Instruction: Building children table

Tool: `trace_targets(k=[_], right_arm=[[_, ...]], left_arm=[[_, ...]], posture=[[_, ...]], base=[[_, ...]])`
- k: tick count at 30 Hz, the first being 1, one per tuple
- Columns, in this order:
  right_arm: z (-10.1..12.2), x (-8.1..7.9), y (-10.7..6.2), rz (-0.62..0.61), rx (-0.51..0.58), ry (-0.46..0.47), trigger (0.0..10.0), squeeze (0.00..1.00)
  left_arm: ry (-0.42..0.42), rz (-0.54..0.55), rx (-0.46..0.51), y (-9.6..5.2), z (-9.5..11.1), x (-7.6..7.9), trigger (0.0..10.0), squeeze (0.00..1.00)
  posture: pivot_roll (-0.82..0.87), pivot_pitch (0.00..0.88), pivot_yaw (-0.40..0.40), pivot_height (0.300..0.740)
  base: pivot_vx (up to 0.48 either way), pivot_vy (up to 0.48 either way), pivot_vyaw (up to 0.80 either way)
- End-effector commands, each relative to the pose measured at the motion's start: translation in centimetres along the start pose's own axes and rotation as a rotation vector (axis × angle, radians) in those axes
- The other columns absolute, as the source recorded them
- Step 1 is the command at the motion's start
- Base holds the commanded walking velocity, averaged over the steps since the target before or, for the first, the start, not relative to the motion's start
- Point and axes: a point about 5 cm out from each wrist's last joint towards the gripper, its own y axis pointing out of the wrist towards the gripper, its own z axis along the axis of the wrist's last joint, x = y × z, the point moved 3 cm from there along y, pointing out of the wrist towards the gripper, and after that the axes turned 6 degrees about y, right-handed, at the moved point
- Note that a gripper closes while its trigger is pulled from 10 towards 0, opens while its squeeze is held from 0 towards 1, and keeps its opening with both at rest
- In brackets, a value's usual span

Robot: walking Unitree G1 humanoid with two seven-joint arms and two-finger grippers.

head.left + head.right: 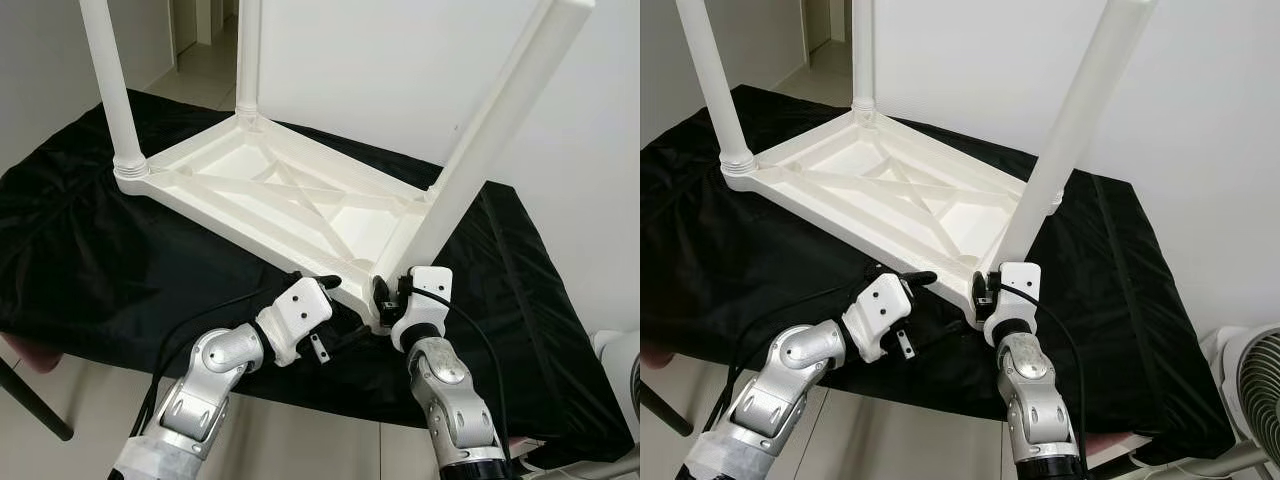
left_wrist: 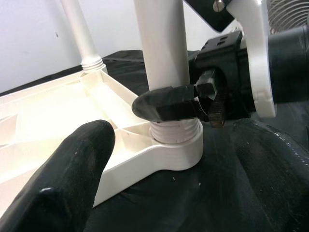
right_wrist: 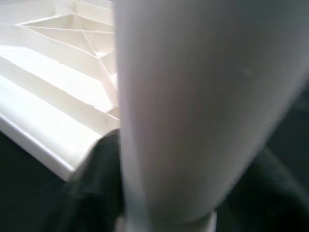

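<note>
A white plastic children's table (image 1: 290, 190) lies upside down on a black cloth (image 1: 100, 260). Three legs stand upright, one at the far left (image 1: 110, 90), one at the back and one at the far right corner. A fourth leg (image 1: 490, 130) leans out of the near corner socket (image 2: 176, 145). My right gripper (image 1: 385, 295) is shut on the base of this leaning leg, which looms close in the right wrist view (image 3: 193, 96). My left gripper (image 1: 335, 300) is open at the same corner. Its fingertips (image 2: 164, 104) stay on the near side of the frame.
The cloth-covered surface ends just in front of my arms, with floor below. A white fan (image 1: 1255, 390) stands at the lower right. A white wall runs behind the table, and a doorway (image 1: 200, 40) opens at the back left. A dark furniture leg (image 1: 30, 400) shows at the lower left.
</note>
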Motion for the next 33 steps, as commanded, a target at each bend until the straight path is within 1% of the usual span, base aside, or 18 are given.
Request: trace_targets(k=[1, 7, 8, 9, 10, 11, 12, 13, 14, 15, 17, 19, 22, 23, 25, 28, 32, 33], right_arm=[[-0.4, 0.5, -0.3, -0.034, -0.021, 0.012, 10.0, 1.00], [0.2, 0.8, 0.0, 0.021, -0.002, 0.011, 10.0, 1.00], [0.2, 1.0, 0.2, 0.078, -0.006, -0.013, 10.0, 0.00], [0.2, 1.2, 0.3, 0.142, -0.009, -0.020, 10.0, 0.00], [0.2, 1.2, 0.3, 0.142, -0.009, -0.020, 10.0, 0.00], [0.2, 1.6, 0.5, 0.204, -0.011, -0.042, 10.0, 0.00], [0.2, 1.6, 0.5, 0.204, -0.011, -0.042, 10.0, 0.00], [0.1, 1.8, 0.7, 0.301, -0.021, -0.072, 10.0, 0.00], [0.2, 2.0, 0.9, 0.349, -0.019, -0.101, 10.0, 0.00], [0.2, 2.0, 0.9, 0.349, -0.019, -0.101, 10.0, 0.00], [0.3, 2.2, 1.3, 0.432, -0.034, -0.128, 10.0, 0.00], [0.4, 2.3, 1.5, 0.449, -0.036, -0.141, 10.0, 0.00], [0.5, 1.5, 2.1, 0.597, -0.062, -0.153, 10.0, 0.00], [0.5, 1.5, 2.1, 0.597, -0.062, -0.153, 10.0, 0.00], [0.3, 0.8, 2.5, 0.679, -0.079, -0.178, 10.0, 0.00], [0.1, 0.4, 2.9, 0.732, -0.089, -0.200, 10.0, 0.00], [0.0, 0.3, 3.0, 0.744, -0.096, -0.200, 10.0, 0.00], [-0.5, 0.1, 3.2, 0.765, -0.123, -0.214, 0.0, 0.00]], left_arm=[[0.006, 0.082, -0.008, 0.4, 0.0, -0.6, 10.0, 0.00], [0.008, 0.085, -0.008, 0.4, -0.1, -0.6, 10.0, 0.00], [0.009, 0.083, -0.008, 0.4, -0.1, -0.6, 10.0, 0.00], [0.009, 0.081, -0.008, 0.3, -0.1, -0.6, 10.0, 0.00], [0.009, 0.081, -0.008, 0.3, -0.1, -0.6, 10.0, 0.00], [0.011, 0.078, -0.007, 0.3, -0.1, -0.6, 10.0, 0.00], [0.011, 0.078, -0.007, 0.3, -0.1, -0.6, 10.0, 0.00], [0.013, 0.076, -0.007, 0.3, -0.1, -0.6, 10.0, 0.00], [0.013, 0.076, -0.007, 0.3, -0.1, -0.6, 10.0, 0.00], [0.013, 0.076, -0.007, 0.3, -0.1, -0.6, 10.0, 0.00], [0.015, 0.075, -0.007, 0.3, -0.1, -0.6, 10.0, 0.00], [0.015, 0.075, -0.007, 0.3, -0.1, -0.6, 10.0, 0.00], [0.017, 0.073, -0.007, 0.3, -0.1, -0.6, 10.0, 0.00], [0.017, 0.073, -0.007, 0.3, -0.1, -0.6, 10.0, 0.00], [0.018, 0.071, -0.006, 0.4, -0.1, -0.6, 10.0, 0.00], [0.019, 0.071, -0.005, 0.4, 0.0, -0.6, 10.0, 0.00], [0.019, 0.071, -0.004, 0.4, 0.0, -0.6, 10.0, 0.00], [0.020, 0.072, -0.004, 0.4, 0.1, -0.5, 10.0, 0.00]], posture=[[-0.01, 0.000, -0.170, 0.740], [0.00, 0.000, -0.167, 0.740], [0.00, 0.000, -0.167, 0.740], [0.00, 0.000, -0.166, 0.740], [0.00, 0.000, -0.166, 0.740], [0.00, 0.000, -0.166, 0.740], [0.00, 0.000, -0.166, 0.740], [0.00, 0.000, -0.164, 0.740], [0.00, 0.000, -0.165, 0.740], [0.00, 0.000, -0.165, 0.740], [0.00, 0.000, -0.164, 0.740], [0.00, 0.000, -0.164, 0.740], [0.01, 0.000, -0.163, 0.740], [0.01, 0.000, -0.163, 0.740], [0.02, 0.000, -0.163, 0.740], [0.02, 0.000, -0.163, 0.740], [0.02, 0.000, -0.163, 0.740], [0.03, 0.000, -0.167, 0.740]], base=[[0.000, 0.000, 0.00], [0.000, 0.000, 0.00], [0.000, 0.000, 0.00], [0.000, 0.000, 0.00], [0.000, 0.000, 0.00], [0.000, 0.000, 0.00], [0.000, 0.000, 0.00], [0.000, 0.000, 0.00], [0.000, 0.000, 0.00], [0.000, 0.000, 0.00], [0.000, 0.000, 0.00], [0.000, 0.000, 0.00], [0.000, 0.000, 0.00], [0.000, 0.000, 0.00], [0.000, 0.000, 0.00], [0.000, 0.000, 0.00], [0.000, 0.000, 0.00], [0.000, 0.000, 0.00]])
